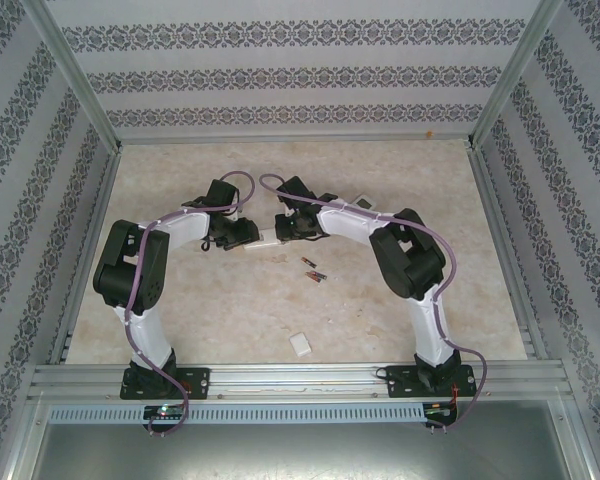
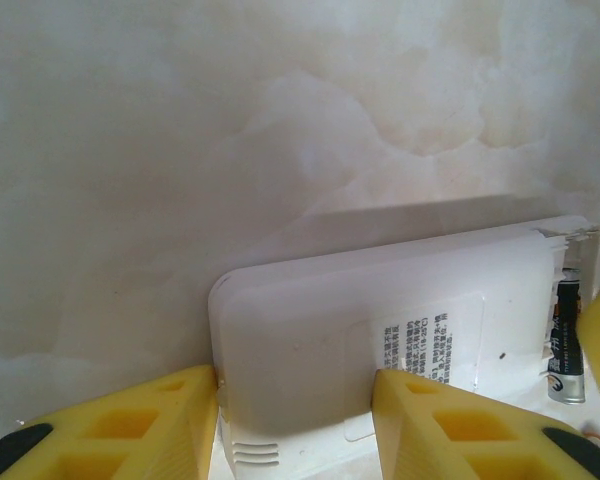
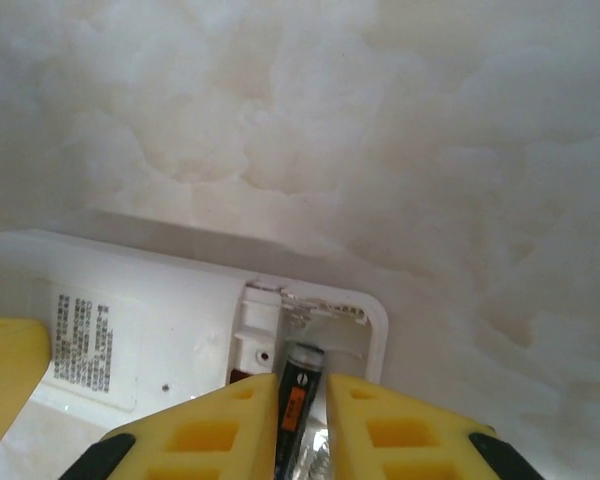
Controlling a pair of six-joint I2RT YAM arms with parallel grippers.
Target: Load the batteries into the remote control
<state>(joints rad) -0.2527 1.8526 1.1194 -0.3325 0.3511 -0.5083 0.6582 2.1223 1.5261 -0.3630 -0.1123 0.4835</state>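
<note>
White plastic is what your left claw (image 2: 295, 425) has between its yellow fingers (image 2: 130, 425): the remote (image 2: 380, 320) lies label side up on the marble-patterned desk (image 2: 180, 150), at the lower middle of the left wrist frame. One finger touches the remote's end corner and the other lies over its back face. The fingers stand partly spread, but you cannot tell whether the claw clamps the remote or only braces it. Your right claw (image 3: 302, 385) is pressed together on a battery (image 3: 298, 400), pinching the dark cylinder with its orange band between both fingertips at the bottom centre of the right wrist frame. The battery's far end sits at the open compartment (image 3: 270, 335) at the remote's right end in that frame; you cannot tell whether it is seated. In the top view both claws meet at the centre of the frame with the remote between them. Three more batteries (image 1: 308, 263) lie loose on the desk just below and right of that spot, close together. A small white piece (image 1: 300, 344) lies apart from them, lower in the frame, nearer the arm bases.
</note>
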